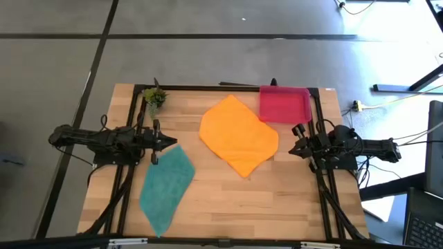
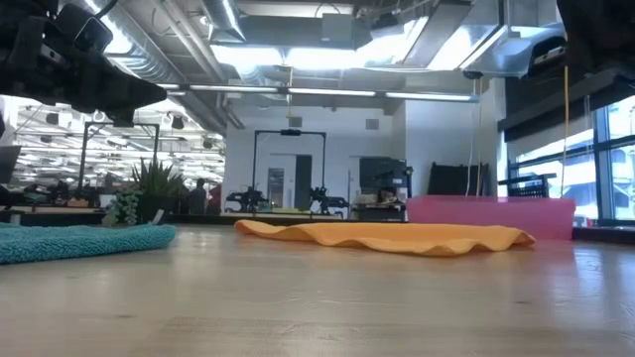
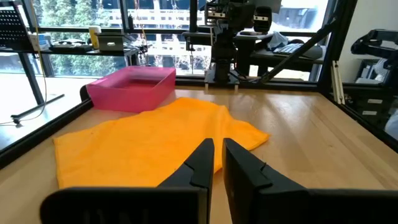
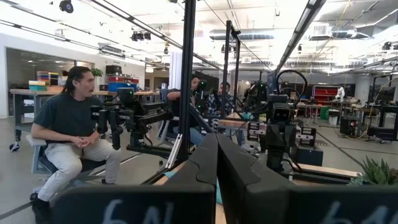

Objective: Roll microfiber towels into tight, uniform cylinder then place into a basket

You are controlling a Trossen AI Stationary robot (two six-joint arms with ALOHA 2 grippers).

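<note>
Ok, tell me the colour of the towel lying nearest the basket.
Bright orange towel, beside the pink-red basket; the high view shows it best.

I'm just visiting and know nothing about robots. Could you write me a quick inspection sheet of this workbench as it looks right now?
Surface: wooden table, black frame around it.
Job's things: orange towel spread flat mid-table; teal towel spread flat nearer the left arm; pink basket at a far corner, nothing seen inside.
Clutter: small potted plant at the other far corner.
Grippers: left gripper by the teal towel, jaws nearly closed, holding nothing; right gripper at the table's right edge, jaws shut, empty.
Cables: some on the floor beyond the table.
Surroundings: seated people, other robot rigs.
</note>
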